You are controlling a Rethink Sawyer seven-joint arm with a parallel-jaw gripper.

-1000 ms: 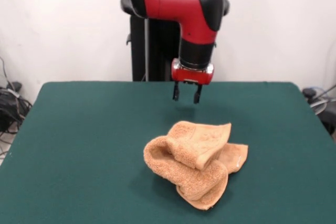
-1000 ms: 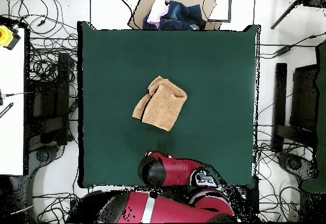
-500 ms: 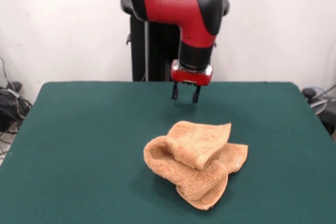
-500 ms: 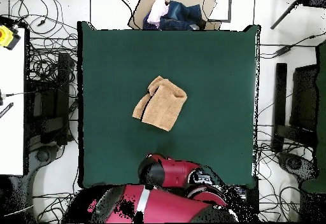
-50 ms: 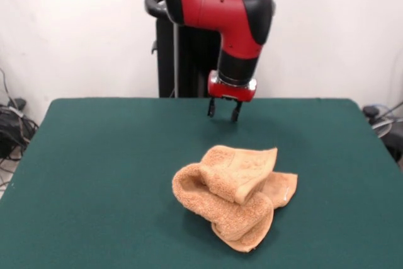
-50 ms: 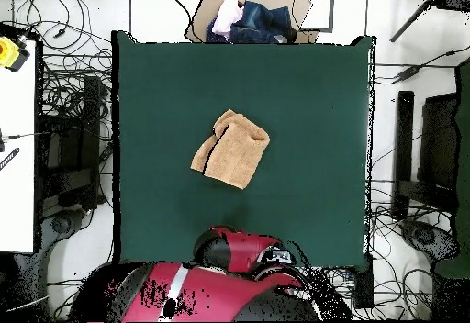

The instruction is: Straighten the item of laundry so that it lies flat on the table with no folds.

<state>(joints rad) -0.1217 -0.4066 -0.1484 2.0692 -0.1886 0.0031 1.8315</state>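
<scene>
Towel (image 5: 234, 195) crumpled mid-table (image 5: 94, 174), well apart from the empty claw (image 5: 224, 110), fingers widely spread, above the far edge

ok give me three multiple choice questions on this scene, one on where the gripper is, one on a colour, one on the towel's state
1. Where is the gripper?
A. pressed into the towel
B. hanging above the table beyond the towel, touching nothing
C. off past the table's side edge

2. What colour is the table?
A. dark green
B. white
C. blue

3. How does the towel lie?
A. spread flat
B. crumpled and folded over itself
C. draped over the table edge

Answers: 1 B, open table shows between the gripper and the towel. 2 A, the cloth top is dark green in both views. 3 B, layers overlap in a bunched heap near the table's middle.
</scene>
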